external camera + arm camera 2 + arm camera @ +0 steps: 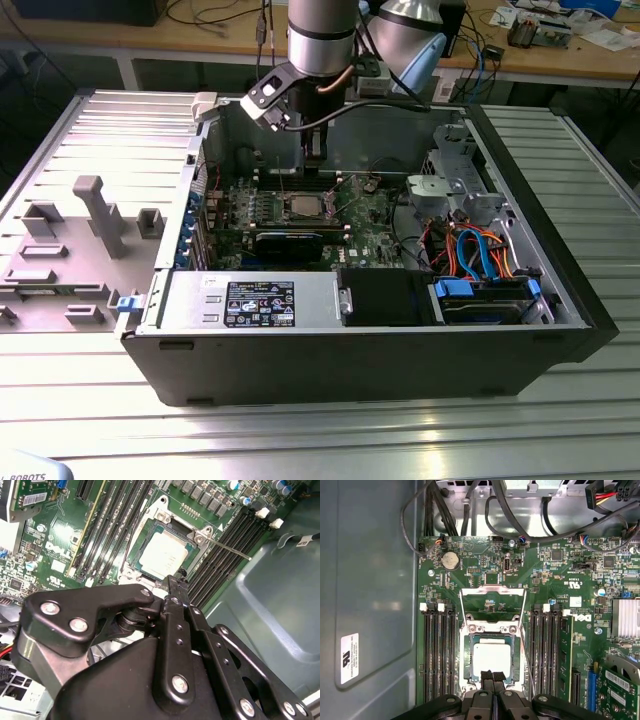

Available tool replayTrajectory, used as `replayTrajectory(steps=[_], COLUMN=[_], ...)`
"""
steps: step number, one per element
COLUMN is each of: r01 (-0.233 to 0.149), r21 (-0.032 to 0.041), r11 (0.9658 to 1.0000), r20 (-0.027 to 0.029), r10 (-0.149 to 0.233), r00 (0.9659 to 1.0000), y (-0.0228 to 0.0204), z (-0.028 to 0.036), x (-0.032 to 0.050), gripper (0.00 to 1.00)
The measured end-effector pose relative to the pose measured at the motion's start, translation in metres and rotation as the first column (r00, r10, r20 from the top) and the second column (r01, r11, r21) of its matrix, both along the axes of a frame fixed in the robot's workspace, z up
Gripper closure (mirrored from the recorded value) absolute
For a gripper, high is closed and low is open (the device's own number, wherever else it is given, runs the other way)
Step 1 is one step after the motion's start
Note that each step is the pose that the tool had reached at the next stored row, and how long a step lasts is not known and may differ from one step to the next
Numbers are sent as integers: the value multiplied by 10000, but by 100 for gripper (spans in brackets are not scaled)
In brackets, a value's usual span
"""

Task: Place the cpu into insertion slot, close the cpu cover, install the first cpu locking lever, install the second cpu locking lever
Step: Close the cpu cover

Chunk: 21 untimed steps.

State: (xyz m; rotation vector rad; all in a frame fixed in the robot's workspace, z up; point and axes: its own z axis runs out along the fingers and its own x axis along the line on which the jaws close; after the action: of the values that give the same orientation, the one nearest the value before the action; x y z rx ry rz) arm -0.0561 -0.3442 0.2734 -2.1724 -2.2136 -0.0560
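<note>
The cpu [491, 659], a small square chip with a dull silver top, lies flat in the insertion slot [467, 655] on the green motherboard; it is also seen as the cpu [163, 555] and the cpu [305, 207]. The cpu cover [492, 588], a thin silvery frame, stands tilted up off the slot's far side. A thin locking lever [231, 550] juts out unlatched beside the slot. My gripper [493, 676] is shut with nothing between its black fingers. It hovers just over the slot's near edge and touches nothing I can see, as with the gripper [175, 582] and the gripper [315, 150].
Long black memory slots [437, 655] flank the slot on both sides. Black cables [470, 510] loop over the board's far end. The grey case wall [370, 580] rises beside the board. The exterior view has a labelled power supply [255, 300], a drive bay with blue and orange cables [480, 260] and a grey fixture [95, 215].
</note>
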Motion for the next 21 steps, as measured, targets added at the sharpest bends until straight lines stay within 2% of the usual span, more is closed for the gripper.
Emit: replayTrajectory(steps=[12, 21], r01=[0, -1], r21=[0, 1], r11=[10000, 10000], r20=[0, 0], r10=[0, 1], r00=[10000, 10000], y=[0, 0], z=[73, 96], x=[0, 0], gripper=[89, 89])
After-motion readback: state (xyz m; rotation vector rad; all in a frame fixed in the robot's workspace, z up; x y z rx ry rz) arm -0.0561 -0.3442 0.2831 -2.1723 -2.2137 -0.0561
